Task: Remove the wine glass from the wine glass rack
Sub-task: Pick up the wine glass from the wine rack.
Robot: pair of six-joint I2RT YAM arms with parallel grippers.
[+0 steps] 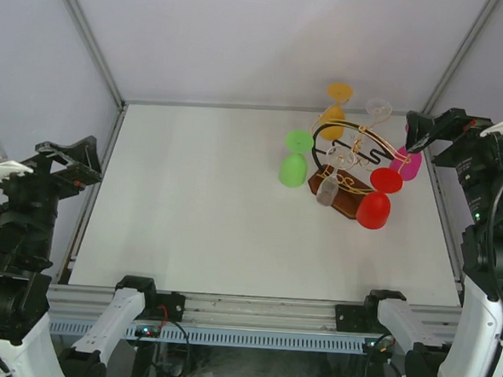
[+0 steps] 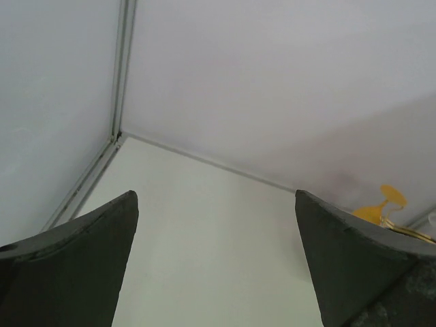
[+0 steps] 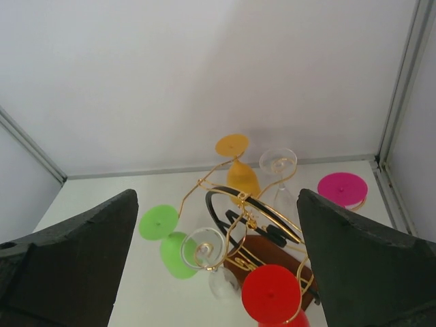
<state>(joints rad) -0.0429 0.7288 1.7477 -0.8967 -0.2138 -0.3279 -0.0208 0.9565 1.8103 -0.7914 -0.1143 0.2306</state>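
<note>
The wine glass rack (image 1: 346, 201) stands at the table's back right: a brown wooden base (image 3: 267, 249), a black arch and gold wire arms. Several wine glasses hang on it upside down: green (image 1: 294, 162), orange (image 1: 334, 110), red (image 1: 376, 201), magenta (image 1: 406, 165) and two clear ones (image 1: 326, 190). My right gripper (image 1: 419, 132) is open, raised beside the rack's right side; its view looks down on the rack with the red glass (image 3: 270, 293) nearest, and nothing sits between its fingers (image 3: 354, 252). Far off at the left edge, my left gripper (image 1: 65, 165) is open and empty.
White enclosure walls and metal corner posts (image 1: 90, 38) close in the table (image 1: 198, 228) at the back and sides. An aluminium rail (image 1: 252, 312) with the arm bases runs along the near edge. The left wrist view shows bare table and the orange glass (image 2: 385, 203) far right.
</note>
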